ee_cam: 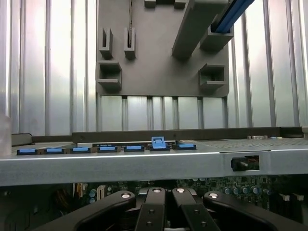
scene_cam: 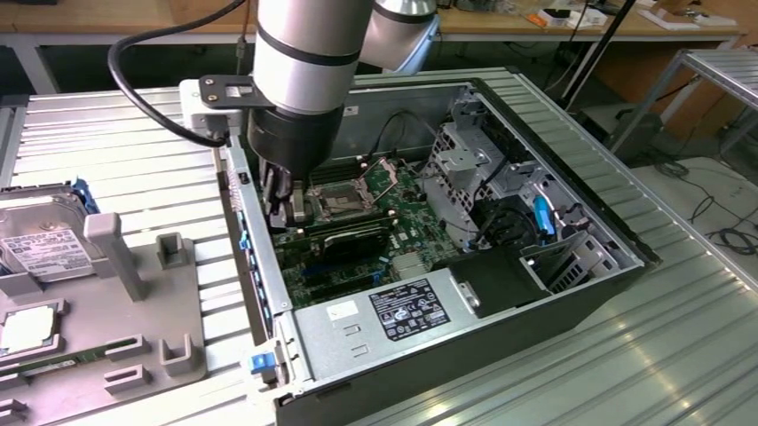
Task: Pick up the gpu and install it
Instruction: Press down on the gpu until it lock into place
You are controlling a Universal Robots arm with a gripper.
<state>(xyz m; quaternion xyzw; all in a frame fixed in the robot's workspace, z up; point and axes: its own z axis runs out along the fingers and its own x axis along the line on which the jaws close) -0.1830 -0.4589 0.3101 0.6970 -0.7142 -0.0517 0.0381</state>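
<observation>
Arm [scene_cam: 305,62] upright, end effector [scene_cam: 280,209] down, closed

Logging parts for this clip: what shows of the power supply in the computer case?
The power supply is a boxy silvery metal unit with a black printed label and a small white sticker on its upward face. It sits in the open computer case at the end nearest the camera, beside a black shroud.

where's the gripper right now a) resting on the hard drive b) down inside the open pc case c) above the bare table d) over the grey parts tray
b: the gripper reaches down into the open pc case, just above the motherboard and near the case wall on the exterior view's left, clear of the grey tray.
</observation>
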